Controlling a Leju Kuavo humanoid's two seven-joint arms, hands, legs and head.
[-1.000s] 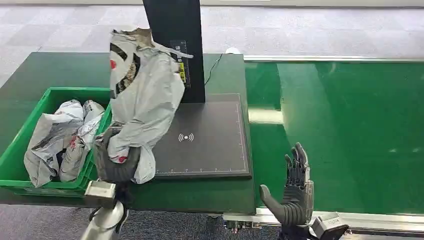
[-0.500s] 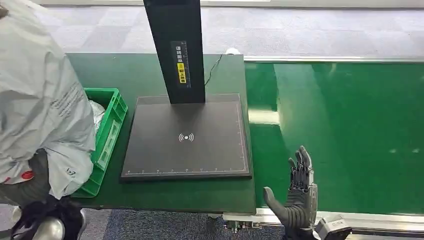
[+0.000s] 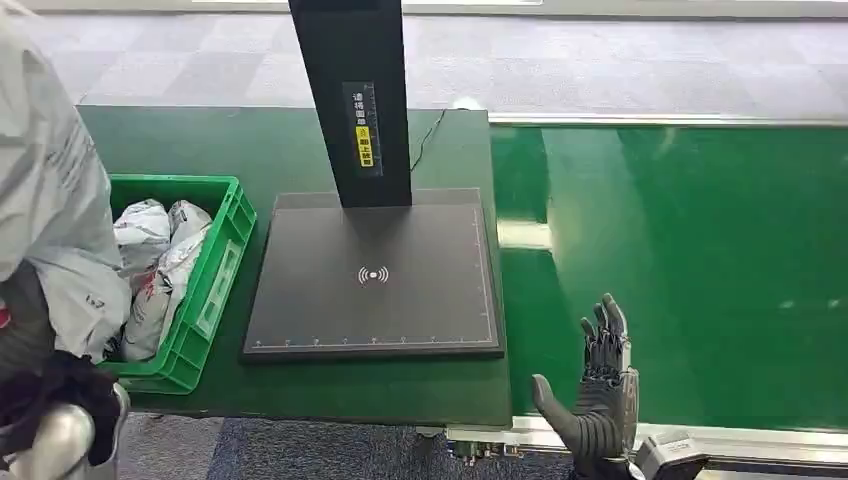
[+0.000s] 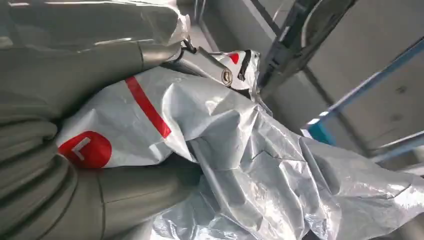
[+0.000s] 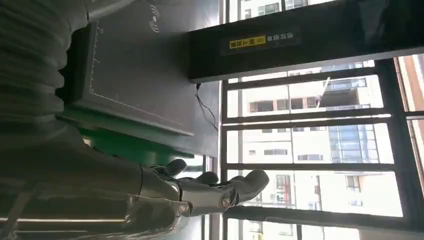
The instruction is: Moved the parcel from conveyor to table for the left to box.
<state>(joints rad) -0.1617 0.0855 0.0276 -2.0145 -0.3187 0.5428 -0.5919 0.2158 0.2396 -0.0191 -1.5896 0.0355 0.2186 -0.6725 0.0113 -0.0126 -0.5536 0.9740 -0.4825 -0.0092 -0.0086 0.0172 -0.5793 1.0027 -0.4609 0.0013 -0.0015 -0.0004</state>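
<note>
At far left, the left hand grips the grey parcel above the green crate, not yet released; on the counter, the scanner pad is bare; the right hand hangs spread by the conveyor

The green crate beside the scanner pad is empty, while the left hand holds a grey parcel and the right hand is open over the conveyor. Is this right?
Not quite: in the head view the green crate already holds crumpled grey parcels. The rest stands: the left hand holds a grey parcel, and the right hand is open over the conveyor, beside the scanner pad.
</note>
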